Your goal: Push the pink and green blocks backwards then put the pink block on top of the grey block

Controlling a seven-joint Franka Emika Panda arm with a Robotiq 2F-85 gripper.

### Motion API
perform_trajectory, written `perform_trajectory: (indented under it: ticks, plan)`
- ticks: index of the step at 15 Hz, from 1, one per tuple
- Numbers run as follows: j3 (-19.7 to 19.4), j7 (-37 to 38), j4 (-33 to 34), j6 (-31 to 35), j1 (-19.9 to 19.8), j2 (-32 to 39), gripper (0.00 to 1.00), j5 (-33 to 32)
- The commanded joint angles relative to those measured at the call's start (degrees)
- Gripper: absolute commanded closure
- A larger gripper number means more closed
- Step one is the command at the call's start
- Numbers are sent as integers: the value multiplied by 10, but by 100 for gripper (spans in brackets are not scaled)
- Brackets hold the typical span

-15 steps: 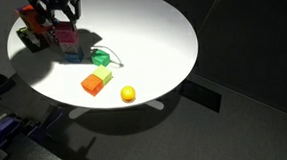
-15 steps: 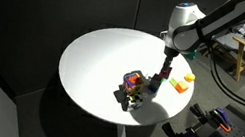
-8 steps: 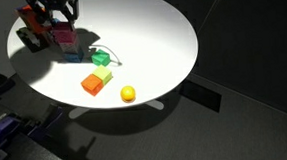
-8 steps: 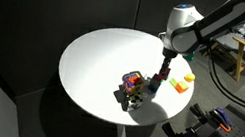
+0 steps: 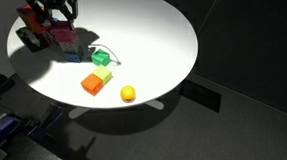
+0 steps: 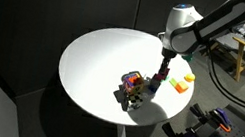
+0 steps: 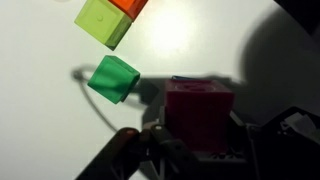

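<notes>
**Claw gripping the pink block beside the toy cluster**

The claw [image 5: 62, 25] is gripping the pink block [image 7: 198, 113], its fingers clamping the cube's sides, close by the multicoloured toy cluster [image 5: 35, 24]. In an exterior view the pink block is sitting just over the grey block [image 5: 73, 53]; whether they are touching is unclear. The green block [image 7: 112, 79] is lying just beside them on the white surface [image 5: 151, 39]. A lime-green cube [image 7: 104, 21] and an orange cube [image 7: 131, 5] are lying beyond it.

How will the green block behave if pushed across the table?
The green block: small solid-looking cube, probably stiff and light. Flat on the white table, it should slide, not roll. Skewed to the pink block, so an off-centre push may spin it.
</notes>
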Motion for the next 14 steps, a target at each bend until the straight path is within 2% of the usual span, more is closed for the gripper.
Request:
perform_trajectory:
  ticks: [1, 14]
  plan:
    - [0, 15, 6, 8, 5, 3, 70, 8]
    - [6, 19, 14, 27, 6, 22, 70, 18]
